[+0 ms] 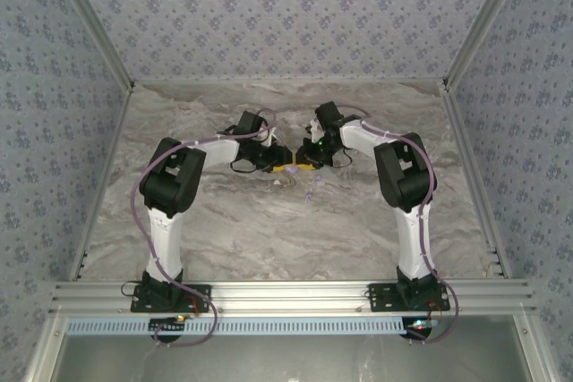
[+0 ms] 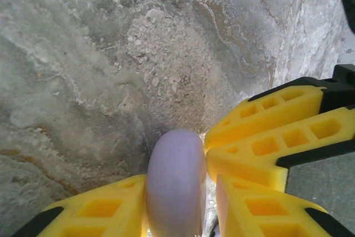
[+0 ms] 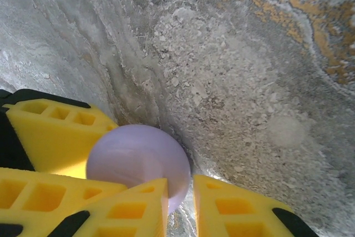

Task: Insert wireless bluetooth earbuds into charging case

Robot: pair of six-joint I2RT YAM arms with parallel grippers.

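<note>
Lilac case [image 2: 175, 162] between jaws of left gripper [image 2: 180, 184]; right gripper [image 2: 209, 148] closed alongside

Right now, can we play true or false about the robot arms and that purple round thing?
The round lilac case stands between the fingers of the left gripper. True.
The two grippers are far apart. False: the right gripper meets the left one over the middle of the table.
The fingers are yellow. True.
The table is plain white. False: it is marbled grey and brown.
The right gripper gapes wide open. False: its jaws are nearly together.
</note>
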